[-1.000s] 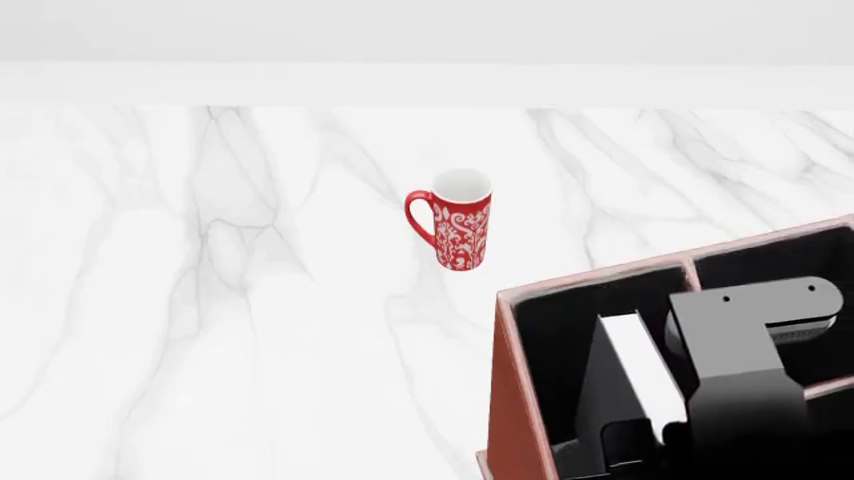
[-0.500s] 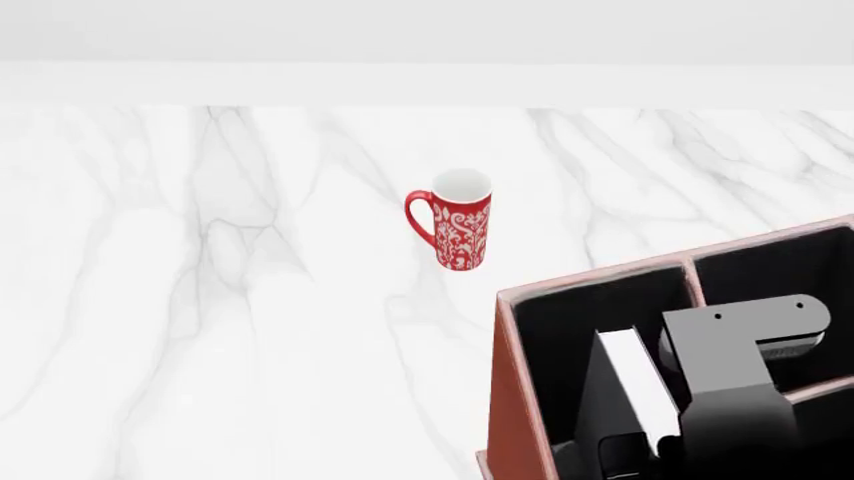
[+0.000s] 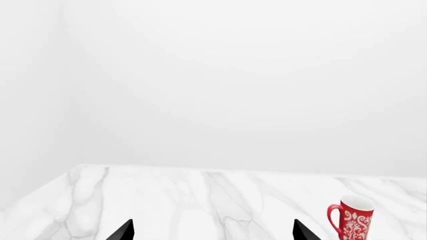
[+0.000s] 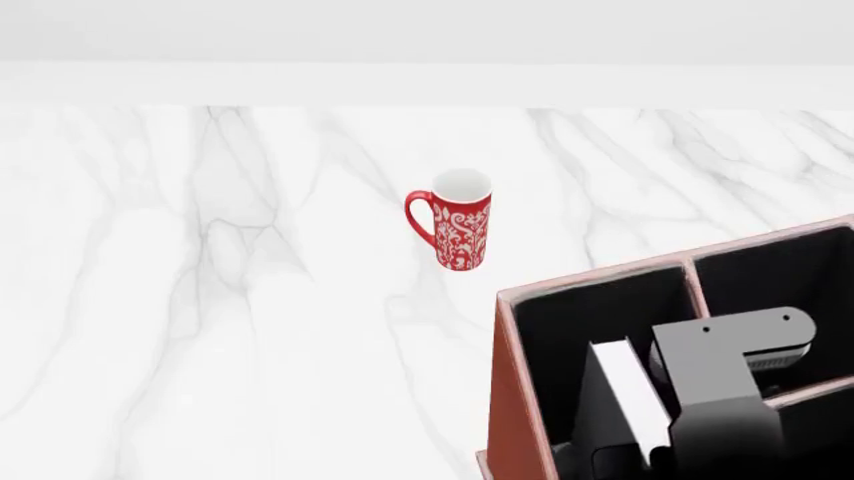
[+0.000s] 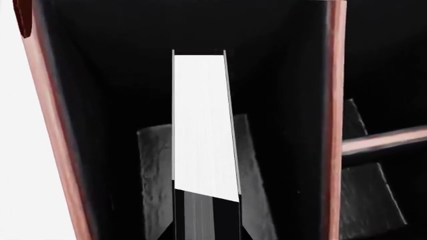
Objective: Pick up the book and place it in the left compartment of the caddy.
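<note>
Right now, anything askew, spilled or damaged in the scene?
Nothing damaged or spilled. The book leans at a tilt inside the caddy's left compartment, page edges up, with the right end effector at its near end. The red mug stands upright on the marble table, apart from the caddy.

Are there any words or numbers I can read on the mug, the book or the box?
None: no words, numbers or signs can be read anywhere.
Red mug with white swirls: only a pattern, no letters.
Plain black hardcover book: only blank white page edges show.
Reddish-brown leather-look caddy: no label or brand shows.
</note>
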